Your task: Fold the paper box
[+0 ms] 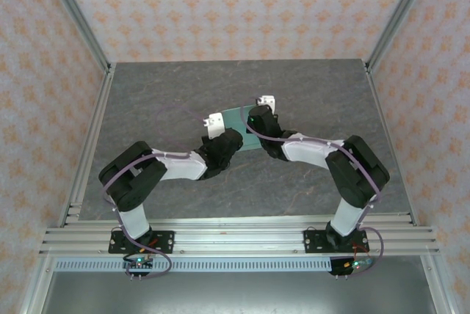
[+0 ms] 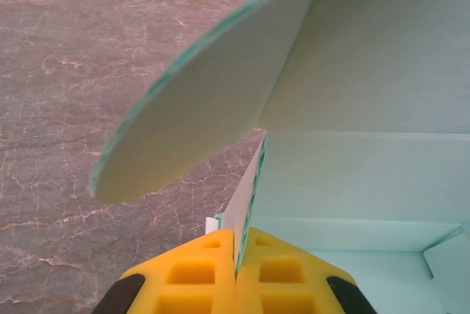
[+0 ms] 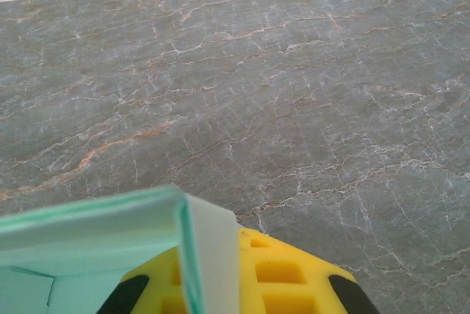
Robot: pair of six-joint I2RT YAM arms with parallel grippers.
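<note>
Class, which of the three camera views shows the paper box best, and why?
The left wrist view: the paper box is close and large, with a rounded flap, creased panels and a wall pinched in the left end effector. In top external it is a mint sliver between the wrists; in right wrist, one folded corner.

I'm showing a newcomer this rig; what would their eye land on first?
The pale mint paper box, partly folded, held mid-table. Up close, the left tool pinches a thin wall beneath a big rounded flap, while the right tool clamps a folded corner above grey marbled tabletop.
</note>
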